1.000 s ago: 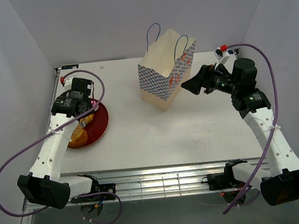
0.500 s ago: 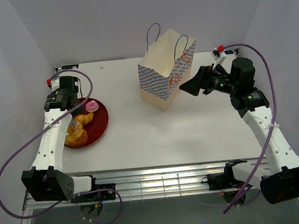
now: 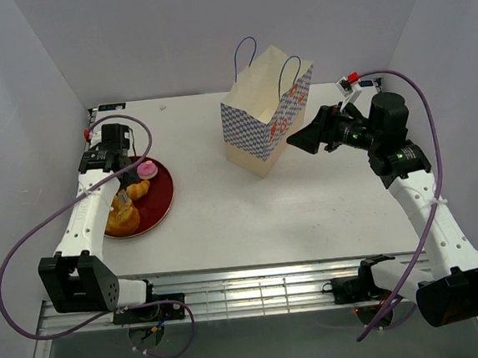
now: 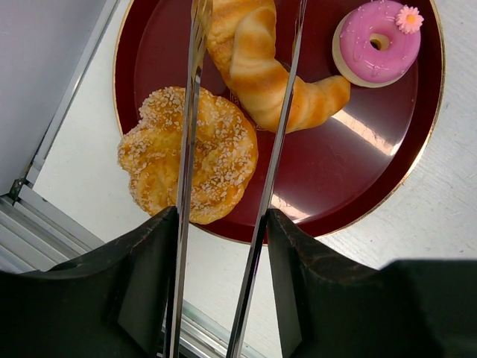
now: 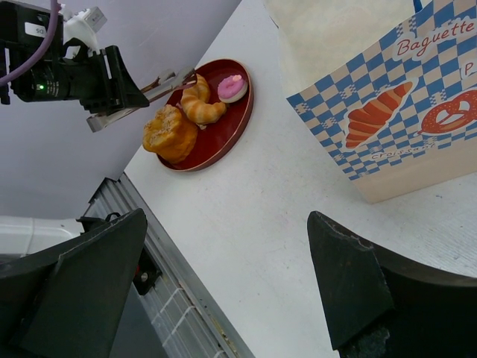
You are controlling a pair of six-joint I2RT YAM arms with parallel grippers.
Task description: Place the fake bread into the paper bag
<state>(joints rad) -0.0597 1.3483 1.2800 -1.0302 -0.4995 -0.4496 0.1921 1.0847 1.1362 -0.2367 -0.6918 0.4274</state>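
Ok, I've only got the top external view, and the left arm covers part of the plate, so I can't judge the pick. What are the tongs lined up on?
Observer: In the left wrist view the tongs straddle the croissant; its thin end passes under one blade.
Operator: Is anything else under the blades?
Observer: Yes, the other blade crosses over the seeded bun.
Operator: And the third piece?
Observer: The pink donut lies apart from both blades, near the edge of the plate.
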